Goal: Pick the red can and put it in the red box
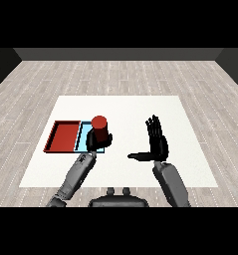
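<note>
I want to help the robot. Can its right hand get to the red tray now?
Probably not easily. The right hand is open, far right of the red tray; the left hand holding the can sits between them.

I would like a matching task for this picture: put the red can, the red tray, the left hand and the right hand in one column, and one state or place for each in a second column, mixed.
Column 1:
1. red can
2. red tray
3. left hand
4. right hand

Column 2:
A. open, fingers straight, holding nothing
B. curled round the can
C. lying leftmost on the table, nothing in it
D. held upright over the light blue tray

Pairs: 1-D, 2-C, 3-B, 4-A
</note>
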Robot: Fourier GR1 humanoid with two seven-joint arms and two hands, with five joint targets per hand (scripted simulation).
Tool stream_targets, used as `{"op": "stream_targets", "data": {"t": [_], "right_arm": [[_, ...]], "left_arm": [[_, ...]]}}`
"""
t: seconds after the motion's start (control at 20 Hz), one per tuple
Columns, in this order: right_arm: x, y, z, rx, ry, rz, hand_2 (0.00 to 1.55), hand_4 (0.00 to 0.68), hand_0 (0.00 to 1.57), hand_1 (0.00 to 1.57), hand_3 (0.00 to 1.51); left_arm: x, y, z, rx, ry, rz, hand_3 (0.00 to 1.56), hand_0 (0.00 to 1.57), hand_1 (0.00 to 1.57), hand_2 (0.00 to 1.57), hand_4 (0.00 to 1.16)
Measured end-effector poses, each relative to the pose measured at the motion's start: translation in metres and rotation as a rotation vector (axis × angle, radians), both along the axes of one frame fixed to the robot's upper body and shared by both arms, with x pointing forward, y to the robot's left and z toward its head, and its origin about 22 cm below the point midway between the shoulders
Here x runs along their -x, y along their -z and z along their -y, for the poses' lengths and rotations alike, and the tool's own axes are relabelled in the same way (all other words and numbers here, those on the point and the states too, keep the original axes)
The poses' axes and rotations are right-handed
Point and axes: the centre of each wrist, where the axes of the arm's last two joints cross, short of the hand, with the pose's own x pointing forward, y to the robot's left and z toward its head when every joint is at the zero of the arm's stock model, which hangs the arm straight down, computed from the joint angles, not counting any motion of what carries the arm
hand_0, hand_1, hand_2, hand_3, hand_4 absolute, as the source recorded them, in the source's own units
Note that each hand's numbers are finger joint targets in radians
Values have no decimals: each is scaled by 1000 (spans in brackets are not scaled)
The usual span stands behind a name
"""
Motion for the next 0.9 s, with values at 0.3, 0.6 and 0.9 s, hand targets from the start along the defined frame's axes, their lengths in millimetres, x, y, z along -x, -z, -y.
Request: {"op": "stream_targets", "data": {"t": [0.3, 0.6, 0.9], "right_arm": [[20, 16, 36, 10, 70, -22, 0, 0, 0, 0, 0], [24, 31, 66, 18, 122, -74, 0, 0, 0, 0, 0], [23, 47, 70, 10, 137, -103, 0, 0, 0, 0, 0]], "left_arm": [[-12, -18, -58, -70, -117, -3, 1495, 1571, 1571, 1571, 1117], [-24, -28, -123, -235, -246, -56, 1468, 1571, 1571, 1536, 1122], [-32, -9, -195, -396, -368, -276, 1485, 1571, 1571, 1556, 1050]]}}
